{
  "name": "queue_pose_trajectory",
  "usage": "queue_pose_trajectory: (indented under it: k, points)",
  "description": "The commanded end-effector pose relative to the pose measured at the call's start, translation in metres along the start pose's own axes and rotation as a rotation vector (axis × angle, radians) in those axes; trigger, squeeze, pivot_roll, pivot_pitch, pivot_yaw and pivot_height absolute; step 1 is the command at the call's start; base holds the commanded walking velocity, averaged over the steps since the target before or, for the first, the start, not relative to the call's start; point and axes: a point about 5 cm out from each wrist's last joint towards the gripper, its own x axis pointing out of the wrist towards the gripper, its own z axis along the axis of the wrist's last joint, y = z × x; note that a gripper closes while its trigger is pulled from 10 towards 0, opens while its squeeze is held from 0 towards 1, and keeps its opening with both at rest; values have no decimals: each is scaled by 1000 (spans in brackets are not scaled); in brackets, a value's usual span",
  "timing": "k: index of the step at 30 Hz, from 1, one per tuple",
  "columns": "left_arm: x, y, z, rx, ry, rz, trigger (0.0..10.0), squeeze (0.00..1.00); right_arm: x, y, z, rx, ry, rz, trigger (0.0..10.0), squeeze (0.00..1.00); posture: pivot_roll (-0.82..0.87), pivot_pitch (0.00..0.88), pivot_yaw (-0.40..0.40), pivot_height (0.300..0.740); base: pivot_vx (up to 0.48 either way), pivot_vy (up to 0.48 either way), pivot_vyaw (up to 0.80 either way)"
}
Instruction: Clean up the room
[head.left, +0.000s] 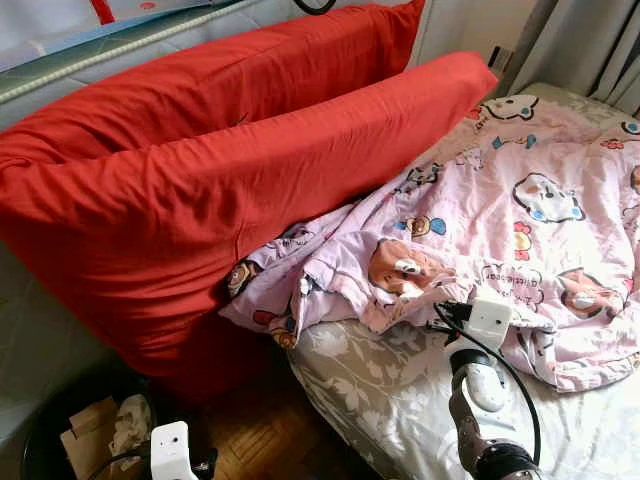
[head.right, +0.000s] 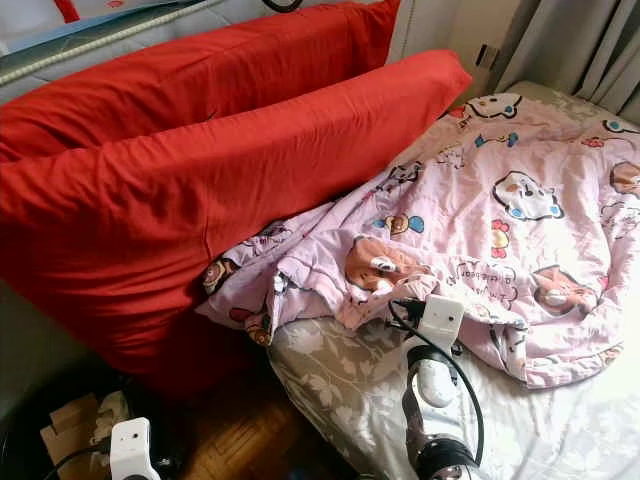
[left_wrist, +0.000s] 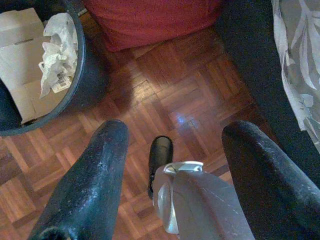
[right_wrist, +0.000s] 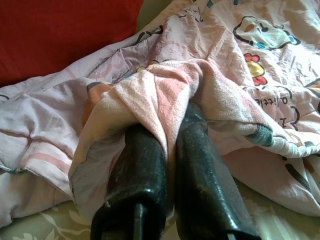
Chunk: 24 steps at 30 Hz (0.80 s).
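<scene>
A pink cartoon-print blanket (head.left: 500, 230) lies rumpled across a bed, over a grey sheet (head.left: 400, 410) with a pale leaf pattern. Its near edge is bunched into folds close to the bed's corner, and one end trails toward two large red pillows (head.left: 220, 170) that lean along the bed's left side, one stacked behind the other.

The right gripper (right_wrist: 167, 145) reaches forward over the sheet to the blanket's near edge. In the right wrist view its two black fingers (right_wrist: 200, 170) sit close together with a fold of the pink fabric drawn between and over them, so the jaws are pinching the blanket's hem. The cloth drapes over the fingertips and hides them.

The left gripper (left_wrist: 172, 165) hangs low beside the bed, over a dark parquet floor (left_wrist: 175, 90). Its jaws are spread wide apart and hold nothing. A black shoe-like foot (left_wrist: 160, 155) and a silver leg part show between the fingers, below the gripper.

On the floor to the left stands a round black bin (left_wrist: 75, 85) holding flattened cardboard (left_wrist: 22, 55) and crumpled white paper (left_wrist: 57, 50). The bin sits just in front of the nearer red pillow's lower corner. Grey curtains (head.left: 590, 50) hang at the far end of the bed.
</scene>
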Motion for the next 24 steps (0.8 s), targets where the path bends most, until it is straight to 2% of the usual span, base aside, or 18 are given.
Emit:
queue_pose_trajectory:
  k: [1, 6, 16, 24]
  points:
    - [-3, 1, -11, 11, 40, 0, 10000, 0, -1, -1, -3, 4, 6, -5, 10000, 0, 88, 195, -12, 740, 0, 0, 0]
    - [-3, 0, -11, 14, 38, -4, 10000, 0, -2, -1, -3, 4, 8, -4, 10000, 0, 84, 185, -10, 740, 0, 0, 0]
    - [-5, 8, -15, 16, 55, 3, 10000, 0, -2, 0, -3, 9, 10, -5, 10000, 0, 83, 188, -10, 740, -267, 0, 0]
    - [-6, 9, -17, 14, 66, 6, 10000, 0, -1, -2, -1, -10, -7, -19, 10000, 0, 83, 194, -11, 740, -270, 0, 0]
